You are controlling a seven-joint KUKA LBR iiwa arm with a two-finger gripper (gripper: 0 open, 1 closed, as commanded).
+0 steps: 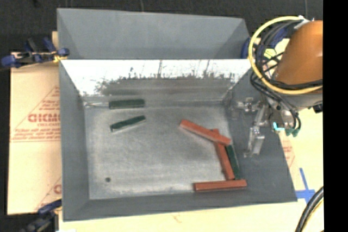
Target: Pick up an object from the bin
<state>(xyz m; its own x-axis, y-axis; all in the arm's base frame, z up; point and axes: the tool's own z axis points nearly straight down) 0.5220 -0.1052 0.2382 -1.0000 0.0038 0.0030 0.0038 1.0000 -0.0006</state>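
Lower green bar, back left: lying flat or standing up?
Flat. The green bar lies lengthwise on the bin floor, apart from the other green bar.

The tool (254, 141) hangs by the right wall of the grey bin (163, 41). Nearest it, just down and to the view's left, a dark green bar (232, 159) lies against a red bar (224, 163). A second red bar (204, 132) slants away farther left, and a third (219, 186) lies flat below. Two green bars (126, 103) (128, 123) lie well apart from the tool, far to the left.

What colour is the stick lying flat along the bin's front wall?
The stick is reddish-brown, clearest in the camera view.
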